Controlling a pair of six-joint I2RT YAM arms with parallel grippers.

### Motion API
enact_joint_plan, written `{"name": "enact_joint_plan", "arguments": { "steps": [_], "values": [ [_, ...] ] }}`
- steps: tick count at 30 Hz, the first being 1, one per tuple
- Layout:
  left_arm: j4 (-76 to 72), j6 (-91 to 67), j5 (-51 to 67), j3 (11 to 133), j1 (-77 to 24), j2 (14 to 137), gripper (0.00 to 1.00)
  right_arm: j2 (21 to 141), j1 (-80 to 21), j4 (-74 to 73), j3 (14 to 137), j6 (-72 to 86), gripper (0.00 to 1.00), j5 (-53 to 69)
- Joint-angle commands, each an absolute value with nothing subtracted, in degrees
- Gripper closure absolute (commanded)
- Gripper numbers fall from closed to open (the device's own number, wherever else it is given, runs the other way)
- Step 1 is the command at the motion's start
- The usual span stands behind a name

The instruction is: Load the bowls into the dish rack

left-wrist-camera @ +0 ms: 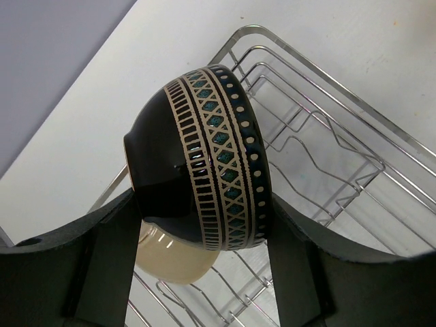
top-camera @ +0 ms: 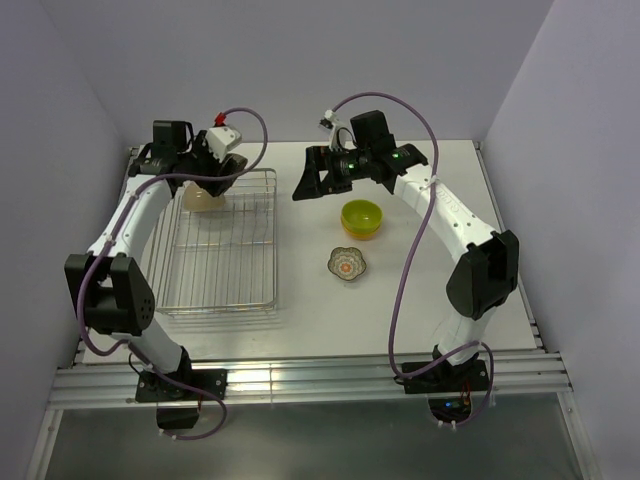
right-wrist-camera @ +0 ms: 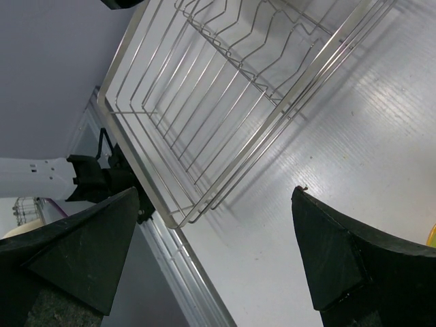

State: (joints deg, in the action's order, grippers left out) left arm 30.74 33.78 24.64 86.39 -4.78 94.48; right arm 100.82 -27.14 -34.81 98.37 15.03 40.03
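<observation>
My left gripper (top-camera: 212, 180) is shut on the dark brown patterned bowl (left-wrist-camera: 218, 157). It holds the bowl tilted on its side above the far end of the silver wire dish rack (top-camera: 228, 250). My right gripper (top-camera: 308, 178) is open and empty, just right of the rack's far end. The lime-green bowl (top-camera: 361, 216) sits on the table below that gripper, with an orange rim (top-camera: 362, 237) showing under it. The small scalloped patterned bowl (top-camera: 347, 264) lies nearer. A cream-white bowl is in the rack.
The rack's raised wire dividers (left-wrist-camera: 320, 163) stand under the held bowl. The rack's near corner (right-wrist-camera: 170, 218) lies close to the table's metal edge rail (right-wrist-camera: 184, 272). Grey walls enclose the table at the back and sides.
</observation>
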Motion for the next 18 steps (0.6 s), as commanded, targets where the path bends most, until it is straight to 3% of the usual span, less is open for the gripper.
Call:
{"name": "enact_joint_plan", "arguments": {
  "steps": [1, 18],
  "values": [
    [26.0, 40.8, 25.6, 87.6, -6.0, 94.6, 1.00, 101.5, -27.3, -35.4, 101.7, 13.6, 0.00, 40.2],
    [27.8, 59.0, 20.7, 84.7, -10.3, 97.9, 1.00, 102.8, -27.3, -37.0, 102.4, 12.5, 0.00, 40.1]
  ]
}}
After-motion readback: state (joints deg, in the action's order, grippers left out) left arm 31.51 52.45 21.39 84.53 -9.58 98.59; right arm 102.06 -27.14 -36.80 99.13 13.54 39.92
